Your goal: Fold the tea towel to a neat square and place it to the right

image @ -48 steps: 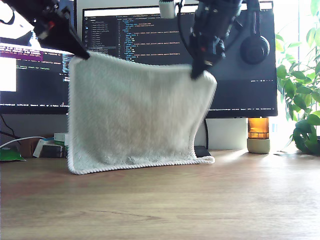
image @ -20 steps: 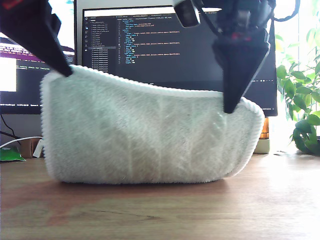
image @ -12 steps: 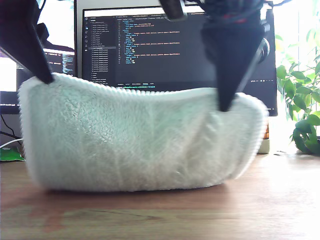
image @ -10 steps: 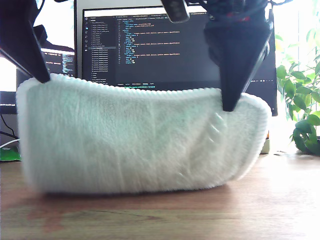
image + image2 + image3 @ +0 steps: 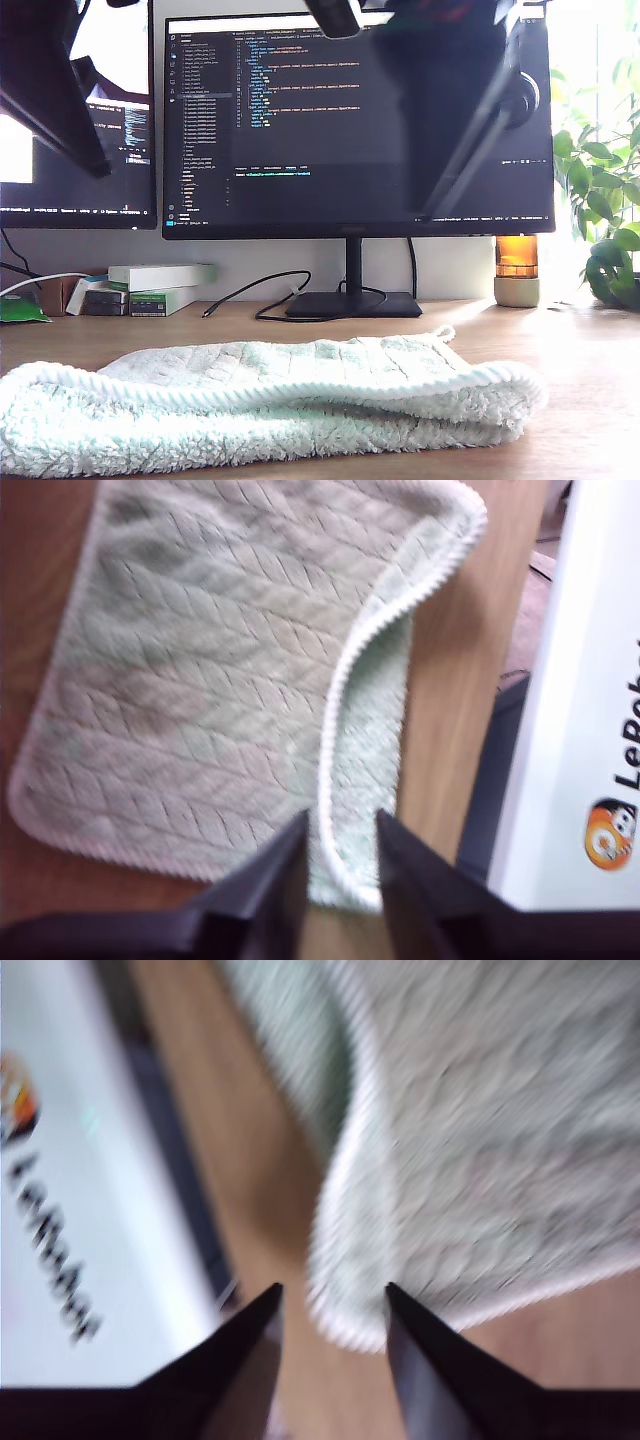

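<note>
The tea towel (image 5: pixel 270 390), pale mint plush with a ropey whitish hem, lies folded in a low heap on the wooden table (image 5: pixel 580 400) at the front of the exterior view. My first gripper (image 5: pixel 342 820) is open above one hemmed corner of the tea towel (image 5: pixel 200 680), holding nothing. My second gripper (image 5: pixel 333 1290) is open too, over another corner of the tea towel (image 5: pixel 500 1160), in a blurred picture. Above the cloth, the exterior view shows one dark arm (image 5: pixel 50 90) at its upper left and another blurred arm (image 5: pixel 460 110) at its upper right.
Behind the towel stand two monitors (image 5: pixel 300 120), a monitor foot (image 5: pixel 350 300) with a loose cable (image 5: pixel 250 295), and small boxes (image 5: pixel 150 285). An amber jar (image 5: pixel 517 265) and a plant (image 5: pixel 600 200) are at the exterior view's right. A white lettered panel (image 5: pixel 590 700) borders the table.
Both grippers held the towel up by its top corners and carried it forward and down. They have let go, and the towel has dropped folded onto the table.
</note>
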### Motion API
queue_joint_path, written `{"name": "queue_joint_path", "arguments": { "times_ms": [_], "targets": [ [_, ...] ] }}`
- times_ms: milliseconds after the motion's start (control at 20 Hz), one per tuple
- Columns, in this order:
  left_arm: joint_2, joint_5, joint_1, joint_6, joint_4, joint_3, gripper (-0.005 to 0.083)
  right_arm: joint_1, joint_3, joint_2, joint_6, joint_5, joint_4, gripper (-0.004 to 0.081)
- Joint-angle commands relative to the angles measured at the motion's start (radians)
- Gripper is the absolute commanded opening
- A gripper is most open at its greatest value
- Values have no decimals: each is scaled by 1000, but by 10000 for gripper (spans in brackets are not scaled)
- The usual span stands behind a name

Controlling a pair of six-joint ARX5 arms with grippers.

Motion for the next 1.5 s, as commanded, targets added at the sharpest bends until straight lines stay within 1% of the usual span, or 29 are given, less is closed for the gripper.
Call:
{"name": "queue_joint_path", "arguments": {
  "times_ms": [0, 50, 150, 200, 300, 450, 550, 700, 850, 950, 1150, 1200, 1250, 1300, 1400, 1450],
  "targets": [
    [15, 8, 2, -3, 29, -2, -32, -15, -4, -4, -8, 1, 53, 54],
    [15, 5, 4, -27, 52, -2, -19, -21, -4, -4, -13, 1, 85, -15],
    [-7, -11, 16, -48, 89, -2, -19, -35, -4, -6, -8, 17, 134, -13],
    [-27, -32, 21, -48, 113, -2, -19, -42, -4, -11, -8, 42, 144, -13],
    [-79, -58, 29, -66, 145, -2, -19, -60, -4, -24, 35, 77, 171, -13],
    [-139, -57, 56, -85, 165, -13, -19, -86, -7, -66, 92, 78, 256, -13],
    [-187, -56, 77, -89, 212, -60, -19, -92, -26, -116, 103, 79, 328, -13],
    [-286, -53, 85, -119, 317, -189, -19, -96, -73, -193, 110, 82, 374, -13],
    [-428, -50, 87, -150, 456, -346, -19, -98, -178, -299, 110, 74, 484, -13],
    [-517, -49, 87, -182, 529, -435, -19, -98, -271, -376, 110, 70, 557, -13],
    [-662, -26, 87, -233, 597, -584, -19, -98, -507, -560, 112, 68, 748, -13],
    [-682, -23, 84, -240, 603, -604, -19, -98, -557, -598, 111, 68, 759, -13],
    [-694, -24, 77, -240, 592, -608, -19, -98, -597, -621, 111, 69, 745, -13],
    [-693, -11, 71, -248, 575, -608, -19, -98, -625, -631, 110, 67, 704, -13],
    [-663, 2, 48, -249, 486, -608, -18, -98, -647, -615, 95, 58, 602, -12],
    [-638, 0, 40, -242, 447, -608, -4, -97, -647, -596, 79, 37, 569, -12]
  ]
}}
